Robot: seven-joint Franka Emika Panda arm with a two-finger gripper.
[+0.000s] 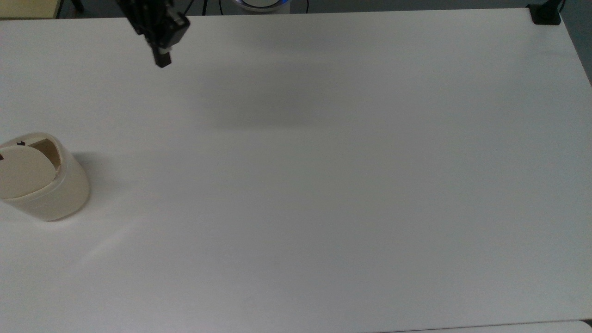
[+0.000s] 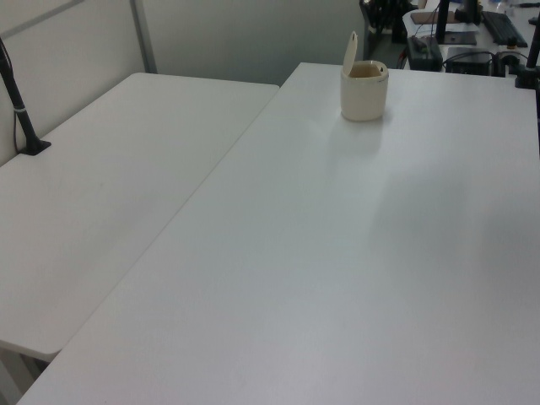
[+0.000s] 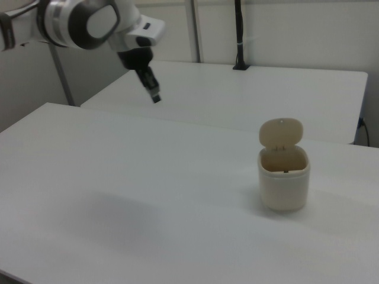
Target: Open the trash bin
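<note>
With its lid (image 3: 281, 131) upright, the trash bin (image 3: 284, 177) by the desk (image 1: 323, 185) edge reads open: task apparently done. End effector (image 1: 163, 59) well apart, empty; finger state indeterminable.

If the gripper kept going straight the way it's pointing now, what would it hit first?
Probably bare table. The gripper points down, well apart from the trash bin; depth is uncertain.

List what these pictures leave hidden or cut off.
- Trash bin: top view's left edge cuts off its side; the raised lid covers most of the opening.
- Bin's contents: the right view shows only the upper inner wall.
- Gripper: too small to tell whether open or shut.
</note>
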